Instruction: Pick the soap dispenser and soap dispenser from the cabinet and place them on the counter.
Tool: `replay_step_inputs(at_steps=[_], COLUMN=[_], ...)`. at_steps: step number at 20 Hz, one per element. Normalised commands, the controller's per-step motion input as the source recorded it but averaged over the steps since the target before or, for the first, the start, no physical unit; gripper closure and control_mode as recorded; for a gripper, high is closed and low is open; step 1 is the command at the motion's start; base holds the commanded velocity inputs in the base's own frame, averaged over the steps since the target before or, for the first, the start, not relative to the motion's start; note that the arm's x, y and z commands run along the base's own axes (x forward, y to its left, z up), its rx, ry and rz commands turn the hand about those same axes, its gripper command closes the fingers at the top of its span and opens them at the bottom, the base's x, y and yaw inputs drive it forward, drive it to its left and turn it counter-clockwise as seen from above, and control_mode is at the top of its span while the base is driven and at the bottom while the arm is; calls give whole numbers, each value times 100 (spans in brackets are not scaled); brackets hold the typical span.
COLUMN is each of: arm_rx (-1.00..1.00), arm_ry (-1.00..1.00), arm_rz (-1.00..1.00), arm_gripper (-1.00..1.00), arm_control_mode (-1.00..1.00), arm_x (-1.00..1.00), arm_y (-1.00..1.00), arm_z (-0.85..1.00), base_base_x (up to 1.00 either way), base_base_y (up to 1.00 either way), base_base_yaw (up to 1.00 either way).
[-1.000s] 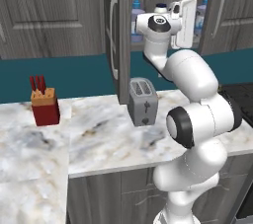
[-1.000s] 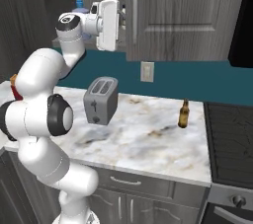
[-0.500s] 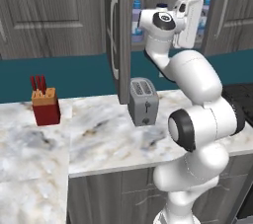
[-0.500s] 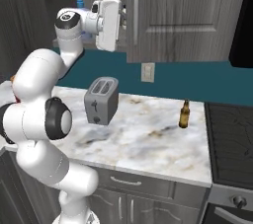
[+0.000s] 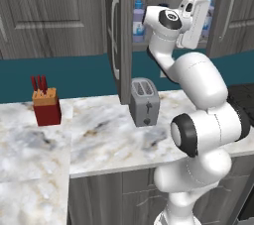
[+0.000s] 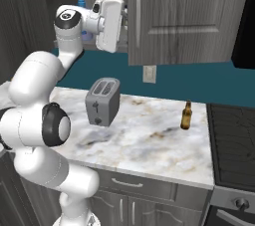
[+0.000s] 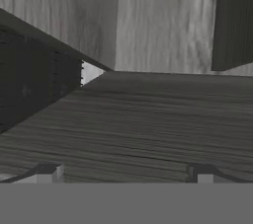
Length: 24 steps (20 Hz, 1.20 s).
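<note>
Cabinet (image 5: 119, 30): the wall unit is seen with its door swung out edge-on toward the base, so that the shelf (image 7: 163, 119) inside can be reached by the arm.
Soap dispensers: one lavender bottle (image 5: 138, 20) is stood upright near the left end of the shelf, close behind the open door's edge; the second (image 5: 210, 15) is stood toward the right end, partly hidden behind the robot's hand. Both are judged not yet lifted.
Gripper (image 7: 125, 174): it is raised to shelf height and pointed sideways at the inner side of the right-hand door. In the hand view the two fingertips (image 7: 49, 173) are set wide apart with only the inner face of that door between them, so the hand is taken as spread and empty. A blue-and-lavender shape at the top edge of that view is probably a bottle's base, though too little is shown to be sure.
Step in hand: a push of the right-hand door further open from inside is judged under way, no grasp made.
Counter (image 5: 99, 135): the marbled worktop lies below the cabinet, kept as the set-down place. A toaster (image 5: 145, 102) is stood near its back edge under the open door, a red knife block (image 5: 45, 106) near the back edge well to the left, a brown bottle (image 6: 186, 115) near the right edge beside the stove.
Risk: the door edge and the toaster may be brushed as a bottle is brought down.
</note>
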Motion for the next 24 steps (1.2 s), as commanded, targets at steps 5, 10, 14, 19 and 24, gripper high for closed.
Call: replay_step_inputs(at_steps=[5, 10, 14, 19, 24], arm_rx=[4, 4, 3, 2, 0], arm_ry=[-7, -7, -8, -9, -9], arm_rz=[1, 1, 1, 2, 1], arm_gripper=[-100, -100, -100, -100, -100], arm_control_mode=[-100, -100, -100, -100, -100], arm_x=[-38, -37, -39, -44, -45], arm_y=[-48, -48, -46, -43, -44], arm_z=[0, 0, -1, -3, 0], base_base_x=[0, 0, 0, 0, 0], base_base_y=[0, 0, 0, 0, 0], base_base_yaw=[0, 0, 0, 0, 0])
